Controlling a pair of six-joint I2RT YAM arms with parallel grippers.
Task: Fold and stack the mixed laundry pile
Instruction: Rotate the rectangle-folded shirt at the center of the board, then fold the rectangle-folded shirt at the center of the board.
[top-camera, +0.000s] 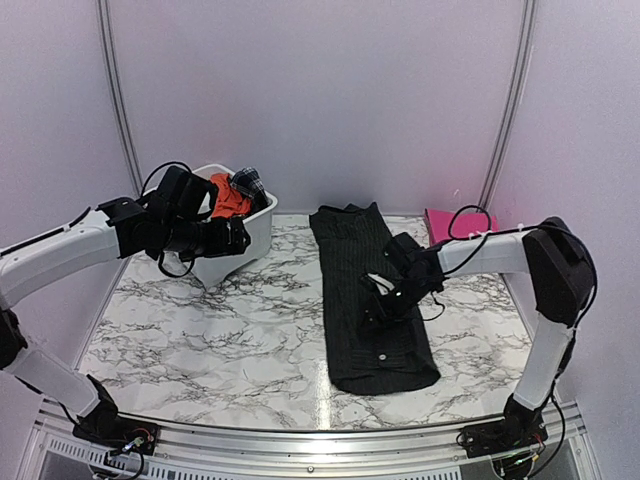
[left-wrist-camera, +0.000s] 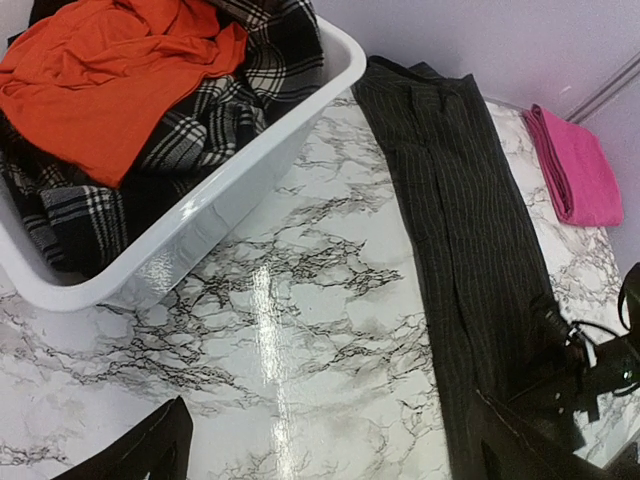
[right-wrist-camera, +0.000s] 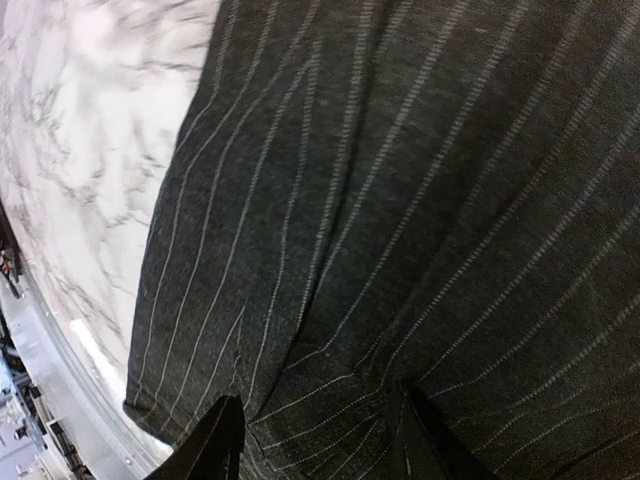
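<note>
Black pinstriped shirt (top-camera: 350, 250) lies flat, folded to a long strip, centre of frame on the worktop (top-camera: 220, 320). Matl: thin, soft, light; no stiffness, likely to sag and slide on the glossy marble. Take hold at a hem corner or folded edge (a mid-panel pinch only bunches it). R gripper (top-camera: 378, 305) sits on its lower half, jaws approx. half apart; grip on cloth cannot be told. L gripper (top-camera: 238, 238), upper left by the tub (top-camera: 262, 225), spread wide, empty. Orange garment (top-camera: 228, 195) and plaid piece (top-camera: 250, 182) in tub; pink cloth (top-camera: 455, 222) folded, upper right.

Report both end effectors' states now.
Left end effector: open, empty.
Right end effector: fingertips apart on black pinstriped shirt; grip cannot be told.
</note>
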